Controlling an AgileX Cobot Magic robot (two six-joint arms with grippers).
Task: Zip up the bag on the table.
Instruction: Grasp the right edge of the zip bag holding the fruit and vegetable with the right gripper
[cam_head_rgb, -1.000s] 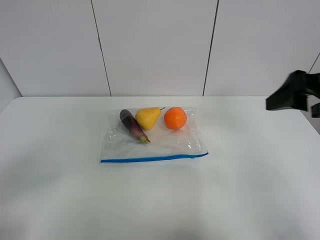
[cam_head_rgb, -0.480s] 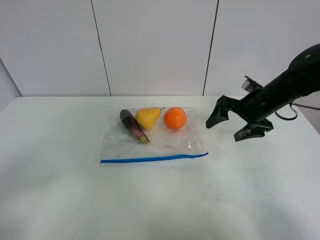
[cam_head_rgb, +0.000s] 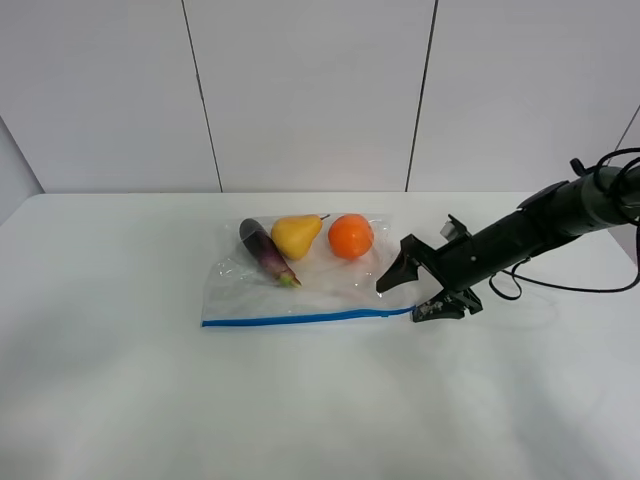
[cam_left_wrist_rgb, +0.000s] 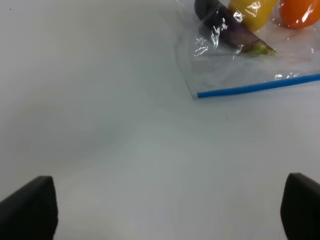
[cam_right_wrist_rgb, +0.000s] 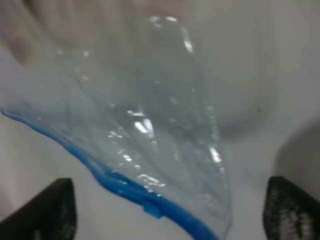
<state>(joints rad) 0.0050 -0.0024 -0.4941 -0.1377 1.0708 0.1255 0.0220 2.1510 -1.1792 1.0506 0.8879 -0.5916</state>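
The clear bag (cam_head_rgb: 300, 285) lies flat on the white table (cam_head_rgb: 150, 390), with its blue zipper strip (cam_head_rgb: 310, 316) along the near edge. An eggplant (cam_head_rgb: 266, 252), a pear (cam_head_rgb: 296, 235) and an orange (cam_head_rgb: 350, 236) show through it. My right gripper (cam_head_rgb: 405, 299) is open, low at the bag's right end, with the zipper's end between its fingers. The right wrist view shows that bag corner (cam_right_wrist_rgb: 150, 115) and the strip (cam_right_wrist_rgb: 125, 185) close up, blurred. My left gripper (cam_left_wrist_rgb: 165, 212) is open and empty over bare table, apart from the bag's left corner (cam_left_wrist_rgb: 200, 92). It is outside the exterior view.
A white panelled wall (cam_head_rgb: 310, 90) stands behind the table. The right arm (cam_head_rgb: 530, 232) and its cable (cam_head_rgb: 590, 288) stretch over the table's right side. Bare tabletop lies left of the bag and in front of it.
My right arm has swept in from the right edge, moved left and come down to the bag's right end. The bag and the fruit have not moved.
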